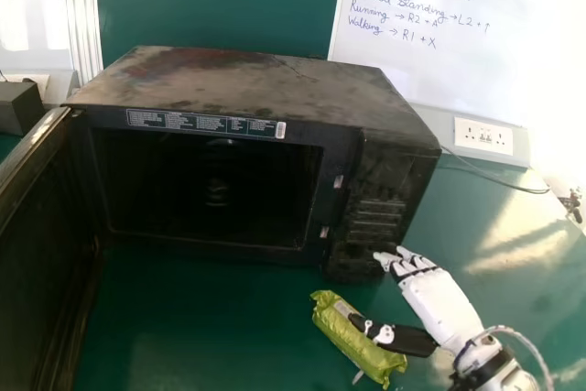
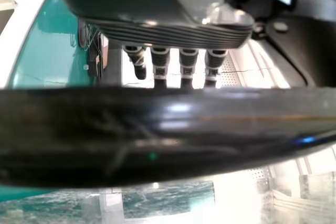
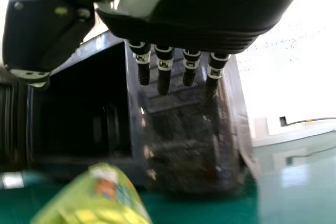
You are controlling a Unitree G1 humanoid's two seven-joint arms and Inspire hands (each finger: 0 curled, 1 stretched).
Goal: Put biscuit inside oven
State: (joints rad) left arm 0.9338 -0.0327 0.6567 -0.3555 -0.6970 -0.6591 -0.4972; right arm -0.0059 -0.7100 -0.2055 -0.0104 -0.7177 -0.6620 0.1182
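My right hand (image 1: 441,301) is beside the green biscuit packet (image 1: 352,338), its fingers stretched toward the oven's control panel and its thumb over the packet. Whether the thumb touches the wrapper, I cannot tell. In the right wrist view the right hand (image 3: 210,17) has fairly straight fingers, with the packet (image 3: 100,200) outside them. The black oven (image 1: 265,98) stands with its door (image 1: 46,254) swung wide at the left; its cavity is dark. In the left wrist view the left hand (image 2: 152,24) has its fingers extended, holding nothing visible.
The green table (image 1: 211,318) runs in front of the oven and along its right side. A wall socket (image 1: 483,136) and a cable are at the right, below a whiteboard (image 1: 458,43). A dark box (image 1: 20,107) sits at the far left. A dark bar (image 2: 168,129) crosses the left wrist view.
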